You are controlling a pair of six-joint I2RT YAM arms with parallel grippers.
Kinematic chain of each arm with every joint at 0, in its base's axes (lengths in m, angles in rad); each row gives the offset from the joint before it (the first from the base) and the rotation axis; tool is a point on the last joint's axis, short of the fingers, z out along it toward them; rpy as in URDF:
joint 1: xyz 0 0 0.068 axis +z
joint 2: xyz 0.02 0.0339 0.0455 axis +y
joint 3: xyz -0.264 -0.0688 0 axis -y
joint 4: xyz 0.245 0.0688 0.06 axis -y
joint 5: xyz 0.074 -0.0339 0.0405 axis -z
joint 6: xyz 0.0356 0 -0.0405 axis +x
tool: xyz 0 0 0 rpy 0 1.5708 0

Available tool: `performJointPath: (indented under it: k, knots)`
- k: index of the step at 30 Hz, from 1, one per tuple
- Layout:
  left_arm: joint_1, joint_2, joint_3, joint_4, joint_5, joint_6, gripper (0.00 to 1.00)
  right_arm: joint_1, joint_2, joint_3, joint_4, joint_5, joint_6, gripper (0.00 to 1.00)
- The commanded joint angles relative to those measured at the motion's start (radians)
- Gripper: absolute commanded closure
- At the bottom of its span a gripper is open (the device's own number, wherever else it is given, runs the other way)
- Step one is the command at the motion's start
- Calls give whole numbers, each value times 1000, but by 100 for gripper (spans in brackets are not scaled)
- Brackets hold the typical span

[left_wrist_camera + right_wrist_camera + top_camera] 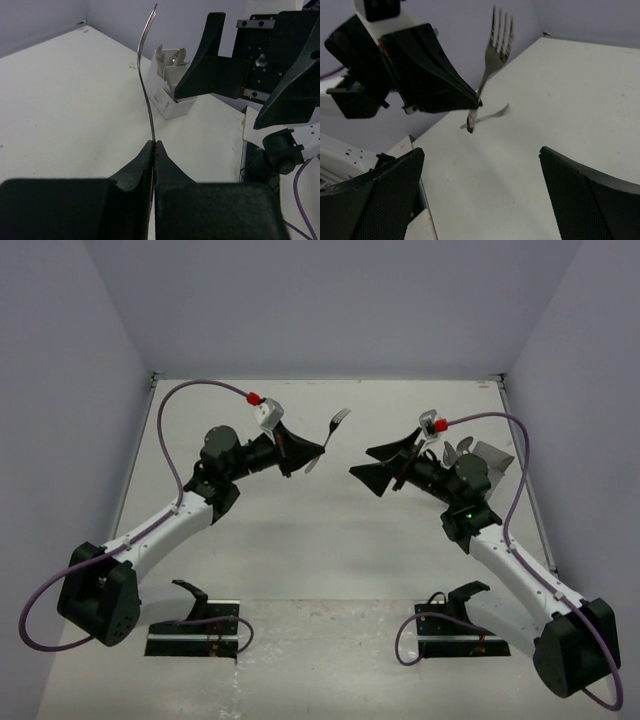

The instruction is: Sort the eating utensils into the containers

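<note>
A silver fork (pixel 337 426) hangs in the air over the middle of the table, tines up. My left gripper (pixel 320 448) is shut on its handle. The left wrist view shows the fork (pixel 146 75) edge-on, rising from the closed fingertips of the left gripper (pixel 154 145). In the right wrist view, the fork (pixel 495 52) stands just ahead of my right gripper (pixel 481 150), which is open and empty. Seen from the top, the right gripper (pixel 360 461) faces the fork from the right, apart from it. A white container (pixel 172 92) on the table holds several utensils (pixel 172 59).
The container (pixel 492 454) sits behind the right arm near the table's right edge. A thin silver shape (pixel 492 115) lies on the table beyond the fork's handle; I cannot tell what it is. Grey walls close three sides. Two black stands (pixel 195 625) sit at the near edge.
</note>
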Motion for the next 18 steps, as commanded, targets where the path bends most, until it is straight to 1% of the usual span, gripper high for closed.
performJointPath:
  k: [1,3,6,10,12,13,14,15,16,18]
  knots:
    - [-31,-36,-31,135,50,-97,100,39,29,15,267,38,160,1]
    - [-67,-41,-34,142,49,-92,100,65,55,19,312,82,179,1]
    - [-89,-46,-33,171,59,-117,100,103,83,52,284,140,170,3]
    - [-124,-59,-34,210,58,-137,100,120,111,69,281,191,191,11]
    - [-137,-61,-37,208,33,-144,100,126,115,67,293,197,194,21]
    - [-146,-60,-37,210,30,-147,100,131,115,59,298,217,205,30]
    - [-150,-58,-39,211,21,-147,100,134,112,56,318,220,206,48]
    - [-156,-56,-40,208,21,-147,100,137,112,56,318,220,209,57]
    - [-157,-55,-40,208,21,-147,100,137,111,56,321,220,206,63]
    - [-160,-52,-39,202,15,-146,100,137,108,58,329,214,197,72]
